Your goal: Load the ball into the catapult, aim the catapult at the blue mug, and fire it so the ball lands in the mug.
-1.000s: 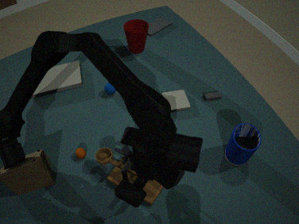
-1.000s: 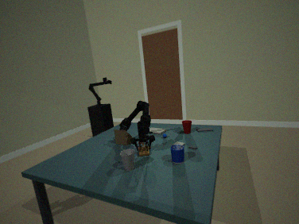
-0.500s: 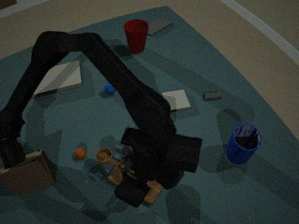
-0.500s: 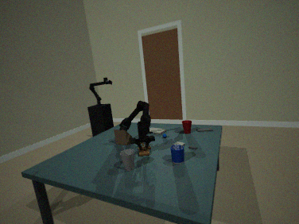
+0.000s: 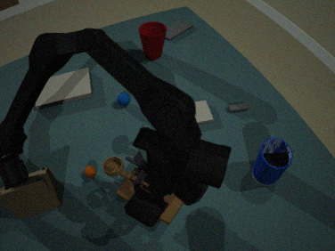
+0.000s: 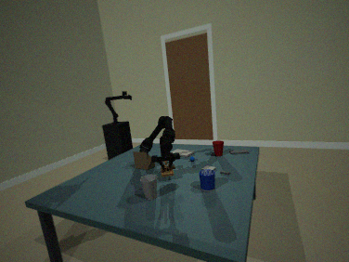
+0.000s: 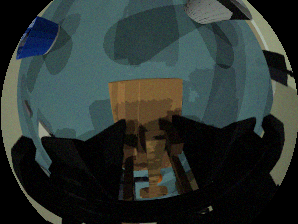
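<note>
Evidently you have the catapult [image 5: 173, 211] [image 6: 167, 173] [image 7: 145, 94] by its frame. Claw [image 5: 144, 178] [image 6: 166, 161] [image 7: 149, 121] comes down over it from above; fingers about half open, closed on the wooden frame, one to either side. Such a straddling hold likely serves aiming: it should let you turn the whole piece while the throwing arm stays free. Cup [image 5: 113, 165] points away from the blue mug [image 5: 267, 171] [image 6: 207, 181] [image 7: 39, 38], as a throw over the base would want, but the line looks off to one side; judge a turn is due. Orange ball [image 5: 90, 172] lies on the tabletop [image 5: 76, 133] [image 6: 93, 191] [image 7: 82, 75] just beside the cup, not loaded; probably the one meant, being nearest. Blue ball [image 5: 124, 99] [image 6: 192, 159] sits farther off. Watch for the frame slipping or tipping as you rotate.
</note>
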